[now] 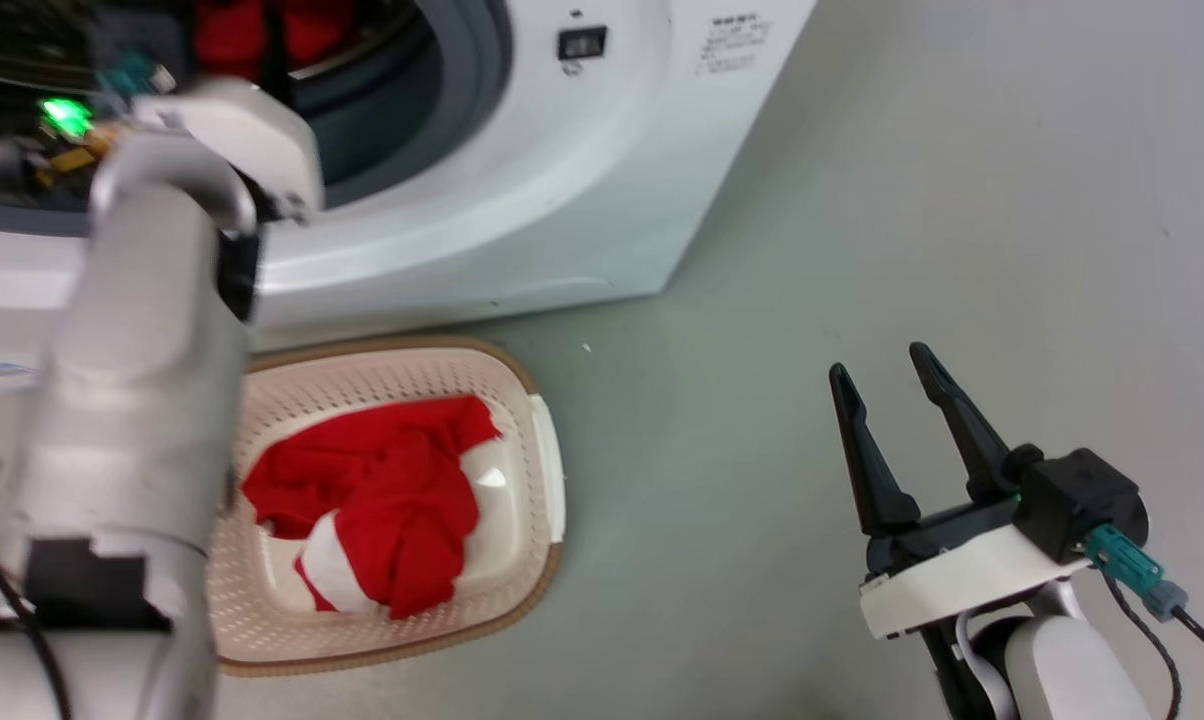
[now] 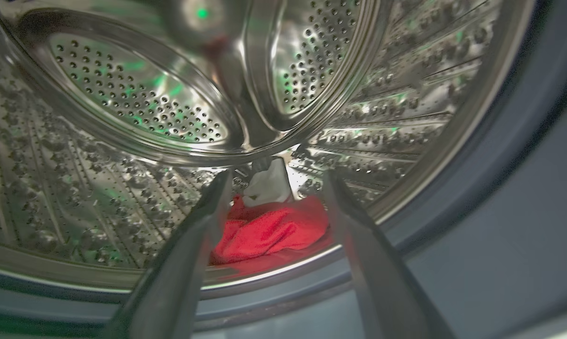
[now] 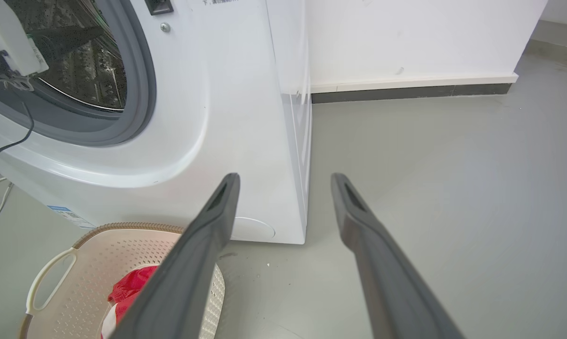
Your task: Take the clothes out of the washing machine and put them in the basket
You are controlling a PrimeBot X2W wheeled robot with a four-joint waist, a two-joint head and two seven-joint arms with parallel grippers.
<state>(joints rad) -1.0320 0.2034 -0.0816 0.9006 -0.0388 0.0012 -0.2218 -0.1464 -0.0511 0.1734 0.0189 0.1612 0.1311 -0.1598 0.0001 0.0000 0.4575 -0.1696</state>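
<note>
Left gripper (image 2: 278,179) in the washing machine (image 1: 562,180), fingers parted and empty.
You see a red garment (image 2: 269,230) low in the steel drum (image 2: 123,94); red clothes (image 1: 392,500) lie in the basket (image 1: 362,380) on the grey floor (image 1: 762,400), right gripper (image 1: 880,362) spread, empty, to the right of the basket.

glossy perforated steel drum (image 2: 123,108), soft red cloth (image 2: 269,230), perforated plastic basket (image 1: 402,372)

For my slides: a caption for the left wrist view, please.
Open left end effector at the mouth of the drum, aimed at a red garment inside.
</note>
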